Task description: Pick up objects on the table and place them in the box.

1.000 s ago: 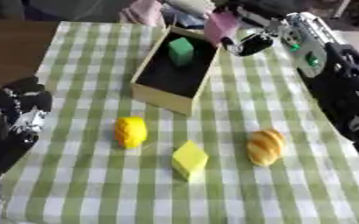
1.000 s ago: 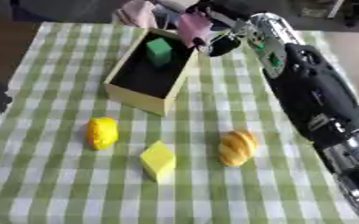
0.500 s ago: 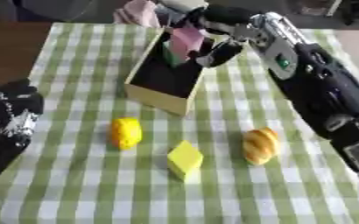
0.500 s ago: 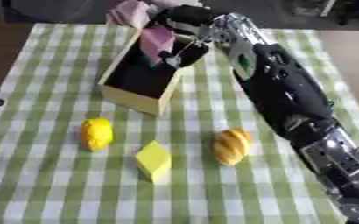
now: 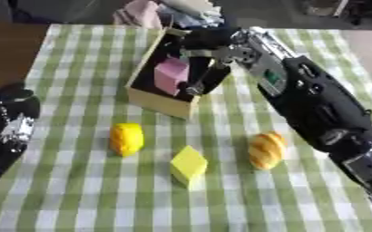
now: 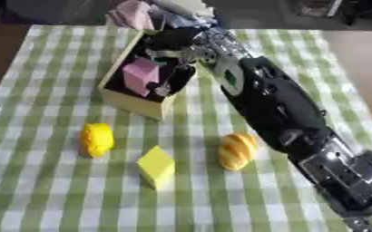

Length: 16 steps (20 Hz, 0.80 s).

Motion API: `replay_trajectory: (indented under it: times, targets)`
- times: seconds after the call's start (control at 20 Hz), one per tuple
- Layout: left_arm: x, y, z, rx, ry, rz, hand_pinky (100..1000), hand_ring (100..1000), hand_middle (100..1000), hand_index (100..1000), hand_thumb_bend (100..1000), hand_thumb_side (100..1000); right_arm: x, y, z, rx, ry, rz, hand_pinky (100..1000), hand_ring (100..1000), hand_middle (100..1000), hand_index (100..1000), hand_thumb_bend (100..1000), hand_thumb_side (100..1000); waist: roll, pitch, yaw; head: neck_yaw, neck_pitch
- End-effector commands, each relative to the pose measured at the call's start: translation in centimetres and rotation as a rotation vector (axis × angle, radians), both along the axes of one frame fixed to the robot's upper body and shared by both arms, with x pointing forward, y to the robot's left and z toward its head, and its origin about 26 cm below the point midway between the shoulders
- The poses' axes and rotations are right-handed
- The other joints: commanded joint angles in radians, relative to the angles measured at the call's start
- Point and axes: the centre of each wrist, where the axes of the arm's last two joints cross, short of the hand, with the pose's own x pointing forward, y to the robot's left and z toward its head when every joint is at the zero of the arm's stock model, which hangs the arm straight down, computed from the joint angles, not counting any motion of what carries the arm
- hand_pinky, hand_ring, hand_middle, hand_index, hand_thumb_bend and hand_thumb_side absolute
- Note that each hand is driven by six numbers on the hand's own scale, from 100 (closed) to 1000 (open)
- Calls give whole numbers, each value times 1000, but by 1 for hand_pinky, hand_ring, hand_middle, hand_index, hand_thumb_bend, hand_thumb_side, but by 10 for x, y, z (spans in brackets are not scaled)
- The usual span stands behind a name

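R hand (image 5: 209,59) is over the box (image 5: 163,105), reaching down into it from the far-right side. The pink block (image 5: 172,74) is held over the box, just to the L of the fingers and a bit nearer the robot. Fingers look curved down next to the block, and the hand still has hold of it.

Key relation for the next pick: the 3 loose items all lie on the near side of the box, i.e. toward the robot from the R hand. The orange-striped piece (image 5: 266,149), bread-like in shape, is the one most directly under the R forearm's line, well apart from the hand. Its long axis runs roughly near-far, w/ a slight tilt. The yellow cube (image 5: 188,165) is further toward the robot and L of that. The yellow rounded item (image 5: 126,138) is just in front of the box's near wall, to the L.

L hand (image 5: 7,129) rests at the L edge, raised; it's farther from the yellow rounded item than the R hand is. Can't tell about its fingers.

In the way: the box's near wall stands between the R hand and the loose items, so I judge the hand must lift clear first. Pink cloth (image 5: 141,11) beyond the box is no obstacle.
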Motion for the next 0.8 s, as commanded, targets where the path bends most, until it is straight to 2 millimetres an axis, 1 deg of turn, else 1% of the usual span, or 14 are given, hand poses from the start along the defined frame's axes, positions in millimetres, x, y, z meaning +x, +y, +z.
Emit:
replay_trajectory:
  times: [0.05, 0.1, 0.15, 0.35, 0.55, 0.8]
  targets:
    - [0, 1, 7, -2, -28, 3, 790, 727, 722, 847, 322, 635, -4, -2, 14, -9, -29, 19, 816, 776, 738, 924, 100, 268, -1, -12, -3, -4, -10]
    - [0, 1, 7, -2, -28, 2, 790, 727, 722, 847, 322, 635, -4, -1, 13, -12, -28, 20, 816, 776, 738, 924, 100, 268, -1, -13, -4, -3, -10]
    - [0, 1, 7, -2, -27, 1, 790, 727, 723, 847, 322, 636, -4, -1, 12, -18, -26, 22, 819, 785, 760, 936, 100, 340, -1, -13, -4, -5, -10]
    - [0, 1, 6, 1, -26, 2, 790, 727, 723, 847, 324, 635, -5, 1, 10, -34, -33, 30, 826, 804, 808, 960, 100, 476, 0, -13, -4, -7, -11]
    - [0, 1, 6, 2, -24, 1, 791, 727, 723, 847, 325, 635, -6, 2, 10, -52, -51, 36, 836, 824, 849, 976, 100, 511, -3, -14, -4, -9, -11]
    - [0, 1, 6, 4, -23, 2, 791, 727, 723, 847, 325, 636, -5, 0, 6, -103, -67, 27, 855, 858, 899, 995, 100, 554, -6, -15, -3, -10, -12]
